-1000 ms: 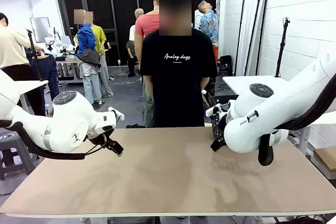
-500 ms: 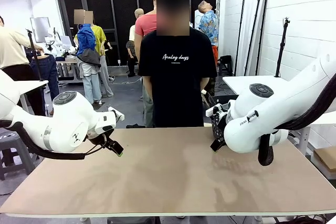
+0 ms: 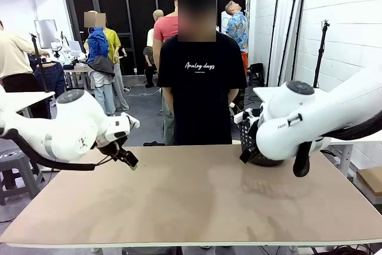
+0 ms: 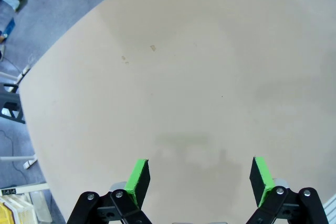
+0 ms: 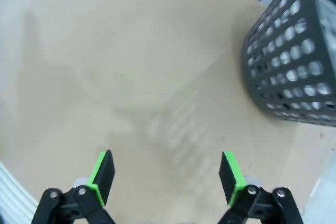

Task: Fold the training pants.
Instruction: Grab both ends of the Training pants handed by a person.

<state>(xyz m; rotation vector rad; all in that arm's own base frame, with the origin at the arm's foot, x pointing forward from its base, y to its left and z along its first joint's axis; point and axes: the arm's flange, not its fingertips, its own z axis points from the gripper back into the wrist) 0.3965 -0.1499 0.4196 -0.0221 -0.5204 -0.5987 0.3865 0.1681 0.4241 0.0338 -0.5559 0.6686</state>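
From the front, the black mesh basket [image 3: 255, 143] stands on the table [image 3: 197, 207] at its far right edge, half hidden behind my right arm; I cannot tell what is in it. My left gripper [image 3: 129, 160] hangs just above the table's far left part, angled down, and my right gripper [image 3: 245, 157] hangs in front of the basket; from this side I cannot judge either gap. A person [image 3: 202, 88] stands at the far side, between my arms. Along my left wrist, the left gripper [image 4: 199, 176] stands wide, its green pads [image 4: 139, 178] well apart, with bare tabletop [image 4: 199, 66] between them and nothing held or touched. Along my right wrist, the basket [image 5: 294, 61] shows its perforated wall at the upper right, its inside hidden from me. The right gripper [image 5: 167, 174] is also spread wide over bare tabletop [image 5: 105, 51], clear of the basket, gripping nothing. Where the training pants lie I cannot tell.
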